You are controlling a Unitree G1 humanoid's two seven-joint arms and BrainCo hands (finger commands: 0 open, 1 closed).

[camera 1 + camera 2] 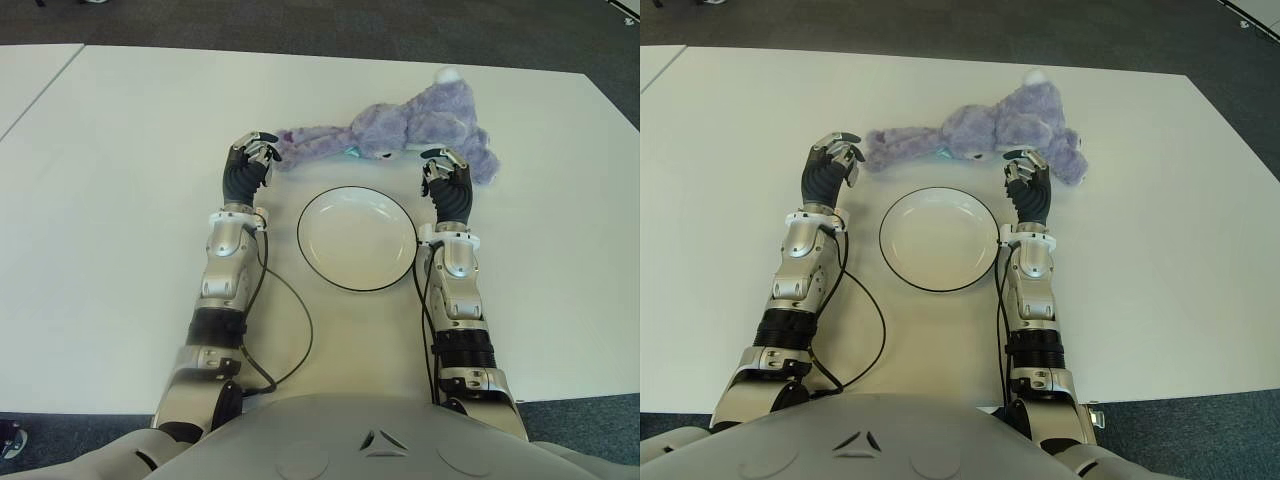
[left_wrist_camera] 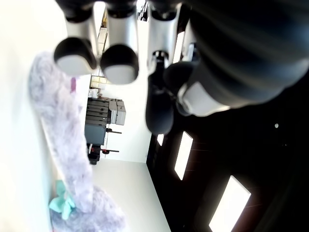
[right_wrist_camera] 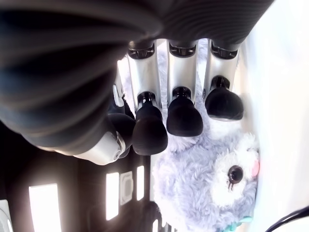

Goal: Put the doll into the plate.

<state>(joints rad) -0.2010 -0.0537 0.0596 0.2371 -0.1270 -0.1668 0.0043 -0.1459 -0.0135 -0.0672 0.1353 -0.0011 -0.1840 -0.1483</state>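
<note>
Doll lies crosswise just beyond the plate, one hand at each end, not yet grasped.

Left hand sits at the doll's thin tail-like end: fingers half-curled, tips just beside the fur; its wrist view shows the pads clear of the strip, holding nothing. The doll's long axis runs left-right across the table, parallel to the plate's far rim and just past it, apart from it. The bulk is at the right end, the head mid-length. Right hand is at that end, fingers loosely curled and hovering over the body near the head; its wrist view shows fingertips above the fur, and I can't tell if they touch. Both hands are about equally near. My read: a two-hand lift, then pull back toward the robot to clear the rim. The limp left end may sag.
</note>
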